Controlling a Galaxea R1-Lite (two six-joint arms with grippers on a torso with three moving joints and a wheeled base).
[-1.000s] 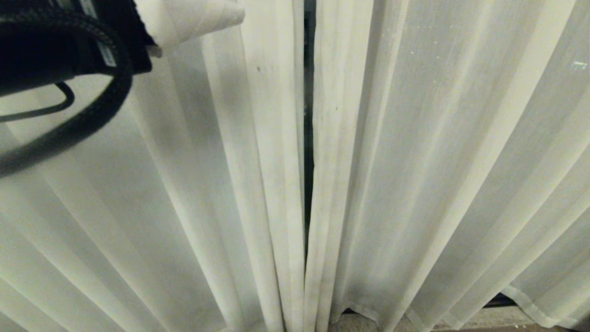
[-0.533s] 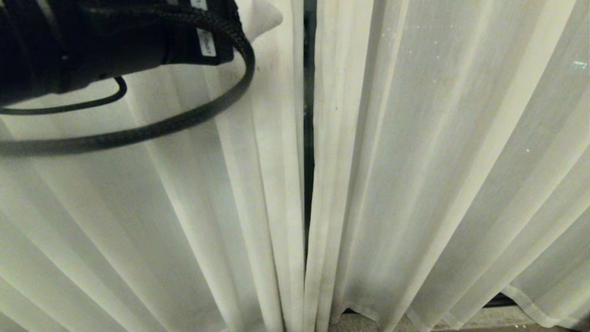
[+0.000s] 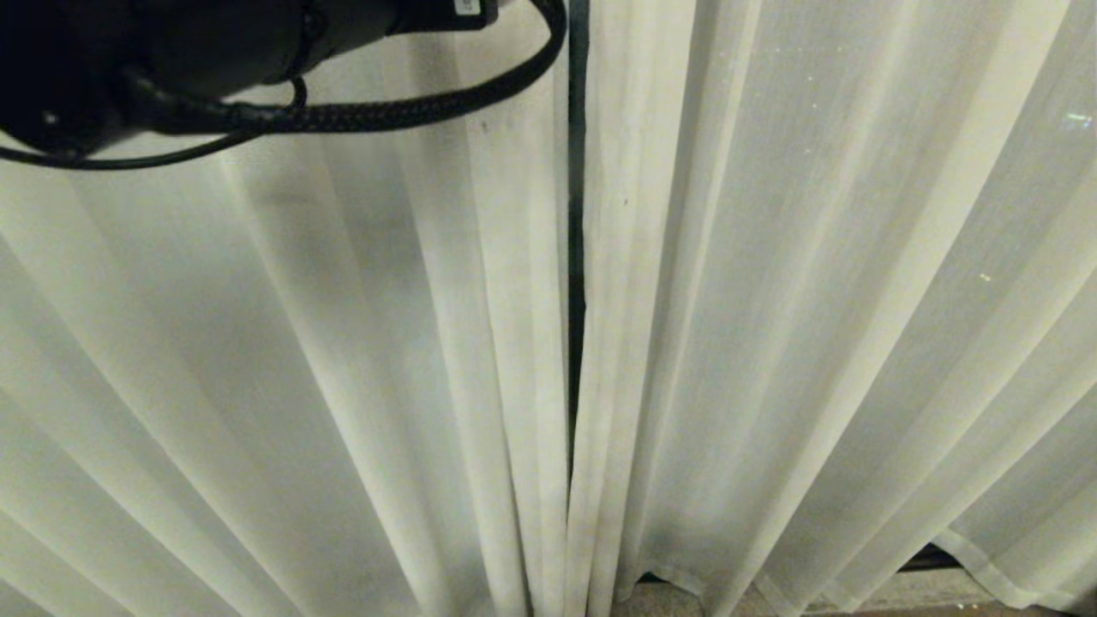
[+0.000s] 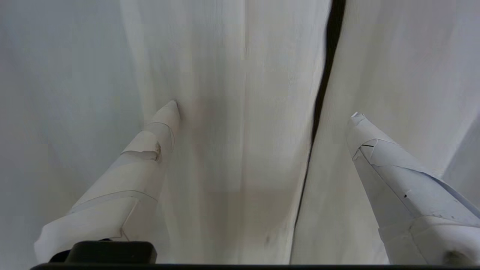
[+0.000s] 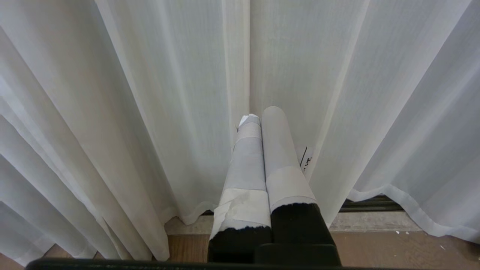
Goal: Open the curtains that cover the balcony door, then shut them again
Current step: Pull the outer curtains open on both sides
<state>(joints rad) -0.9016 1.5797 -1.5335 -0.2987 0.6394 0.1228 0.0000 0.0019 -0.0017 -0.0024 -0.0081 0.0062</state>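
My left gripper [image 4: 262, 108] stands wide, its 2 taped fingers [image 4: 161, 123] straddling the dark seam [image 4: 322, 93] where the 2 curtains [image 3: 771, 300] meet. The sheer cloth looks light, soft and slippery; I judge the left panel's hemmed edge beside that seam the best hold.

My right gripper [image 5: 260, 116], pressed together, hangs low in front of the right panel.

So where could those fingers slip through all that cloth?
Only at the narrow dark slit between the left curtain panel and the right curtain panel. The left gripper faces it, fingers spread. Elsewhere pleats crowd together; a strip of floor shows below the hems.
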